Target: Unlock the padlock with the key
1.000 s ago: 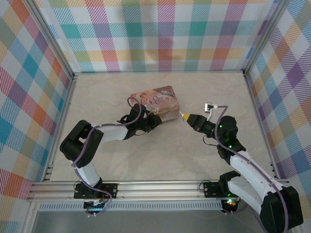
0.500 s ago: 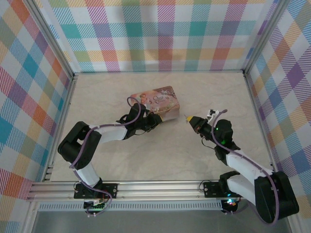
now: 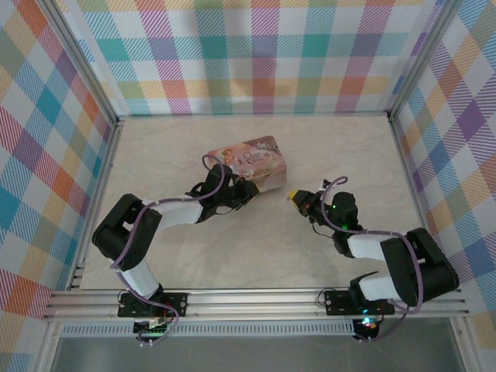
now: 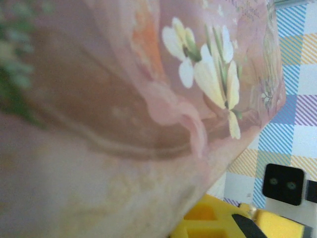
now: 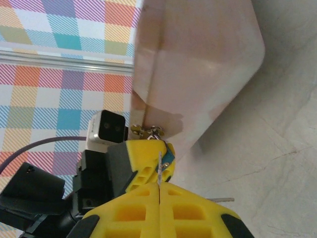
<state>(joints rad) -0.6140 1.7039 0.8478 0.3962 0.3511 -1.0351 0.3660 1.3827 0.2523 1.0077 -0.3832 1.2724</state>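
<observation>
nearest on the table (image 3: 232,256), the right gripper (image 3: 297,197) lies low, right of centre, pointing left. its yellow fingers are pressed together on the key (image 5: 159,167), which the right wrist view shows as a thin metal blade standing straight out of the seam between them. a short gap further left, the left gripper (image 3: 246,191) reaches in from the left to the near corner of the pink-and-brown tin (image 3: 252,161). the padlock (image 5: 148,131) sits at that corner, a small cluster of shiny metal just off the left gripper's yellow tips. those tips stand close together, but whether they pinch the lock cannot be told. the coming move seems to turn on this: the padlock lies ahead of the key and slightly to one side, so the blade's long axis is near the line but not on it. the left arm is much the nearer and looks like the steadying one. the overhead view gives the gap between the arms but is too coarse for lock or key. the left wrist view has the tin (image 4: 124,99) pressed close, with its own fingers (image 4: 203,218) at the bottom edge.
</observation>
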